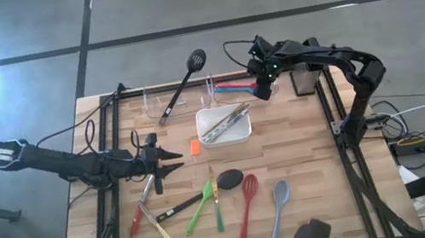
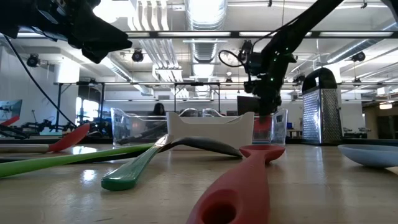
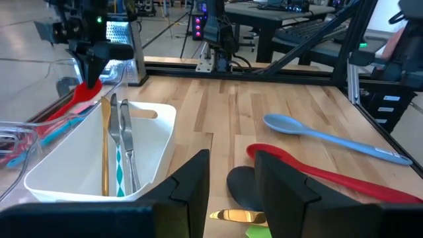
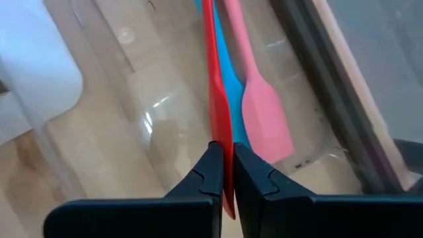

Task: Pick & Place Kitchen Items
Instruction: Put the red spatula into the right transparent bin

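My right gripper [image 1: 262, 86] hangs over the clear bin [image 1: 230, 92] at the table's far right, shut on a red spatula [image 4: 221, 99]. A blue utensil [image 4: 231, 89] and a pink spatula [image 4: 261, 112] lie in that bin. My left gripper [image 1: 174, 156] stands open at mid-table, left of the white dish [image 1: 241, 131], with nothing between its fingers [image 3: 192, 182]. Several utensils lie flat on the near half of the table, among them a red spoon [image 1: 246, 207], a grey-blue spoon [image 1: 278, 210] and a green one [image 1: 201, 206]. My right gripper pinches the red spatula's broad flat end [image 4: 223, 142] between its two fingers. The fingers come steeply from above, along the spatula. Its slim handle runs ahead of them, slanting down into the clear bin beside the blue and pink utensils; whether its far end rests there I cannot tell.
A black slotted spoon [image 1: 182, 83] lies across the second clear bin [image 1: 160, 103] at the far left. The white dish holds cutlery [image 1: 226, 121]. A metal grater [image 1: 303, 80] stands at the far right edge. Dark frame rails [image 1: 333, 107] border the table's sides.
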Action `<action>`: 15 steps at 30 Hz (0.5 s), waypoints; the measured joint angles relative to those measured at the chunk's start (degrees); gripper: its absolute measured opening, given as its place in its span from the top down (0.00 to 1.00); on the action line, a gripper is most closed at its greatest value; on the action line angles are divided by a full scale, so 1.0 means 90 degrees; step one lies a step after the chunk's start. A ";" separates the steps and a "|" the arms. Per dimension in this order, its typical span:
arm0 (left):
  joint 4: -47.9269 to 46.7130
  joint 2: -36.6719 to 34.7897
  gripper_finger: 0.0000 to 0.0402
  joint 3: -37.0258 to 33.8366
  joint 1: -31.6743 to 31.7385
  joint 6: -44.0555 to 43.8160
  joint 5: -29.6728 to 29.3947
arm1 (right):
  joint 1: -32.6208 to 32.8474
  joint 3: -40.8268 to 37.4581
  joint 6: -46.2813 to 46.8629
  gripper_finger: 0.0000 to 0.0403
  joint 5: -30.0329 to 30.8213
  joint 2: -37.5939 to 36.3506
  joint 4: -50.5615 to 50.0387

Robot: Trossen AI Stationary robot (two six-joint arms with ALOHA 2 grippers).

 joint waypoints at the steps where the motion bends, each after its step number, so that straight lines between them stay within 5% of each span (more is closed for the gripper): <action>1: 0.0001 0.0000 0.69 0.0000 -0.0001 0.0000 0.0000 | -0.0032 -0.0009 0.0000 0.98 0.0000 0.0039 0.0012; 15: -0.0006 0.0000 0.69 -0.0012 0.0000 0.0000 -0.0002 | -0.0168 -0.0115 0.0023 0.86 -0.0005 0.0199 0.0051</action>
